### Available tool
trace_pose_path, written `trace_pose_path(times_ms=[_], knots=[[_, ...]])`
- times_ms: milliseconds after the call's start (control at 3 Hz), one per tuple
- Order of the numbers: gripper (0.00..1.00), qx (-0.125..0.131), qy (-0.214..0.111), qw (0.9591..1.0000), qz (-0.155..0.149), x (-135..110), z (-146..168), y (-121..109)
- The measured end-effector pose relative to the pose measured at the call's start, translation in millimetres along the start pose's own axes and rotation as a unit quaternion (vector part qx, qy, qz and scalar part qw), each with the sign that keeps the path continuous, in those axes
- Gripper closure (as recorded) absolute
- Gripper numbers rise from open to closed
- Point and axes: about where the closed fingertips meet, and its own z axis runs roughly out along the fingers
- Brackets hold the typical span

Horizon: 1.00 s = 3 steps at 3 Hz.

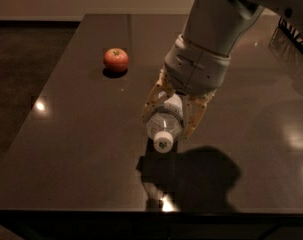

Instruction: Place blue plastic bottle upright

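The blue plastic bottle (164, 121) is a small clear bottle with a white screw cap. It lies tilted between the fingers of my gripper (171, 115), cap pointing toward the table's front edge and slightly up. The gripper is shut on the bottle's body and holds it just above the dark table (81, 134), right of the middle. The yellowish fingers (152, 101) flank the bottle on both sides. The grey wrist and arm above hide the bottle's base.
A red apple (115, 60) sits on the table at the back left. A dark wire-like object (291, 36) stands at the far right edge. The table's front edge runs along the bottom of the view, its left edge beside the dark floor.
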Motion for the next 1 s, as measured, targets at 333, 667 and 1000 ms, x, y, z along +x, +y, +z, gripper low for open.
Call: trace_pose_path(times_ms=[333, 667, 1000], knots=[[1.0, 0.058, -0.047, 0.9921, 0.101, 3.8, -15.7, -15.0], [1.0, 0.104, -0.102, 0.9676, 0.206, 6.7, -26.1, -20.6], [1.0, 0.144, -0.167, 0.9219, 0.318, 5.9, -37.0, -21.4]])
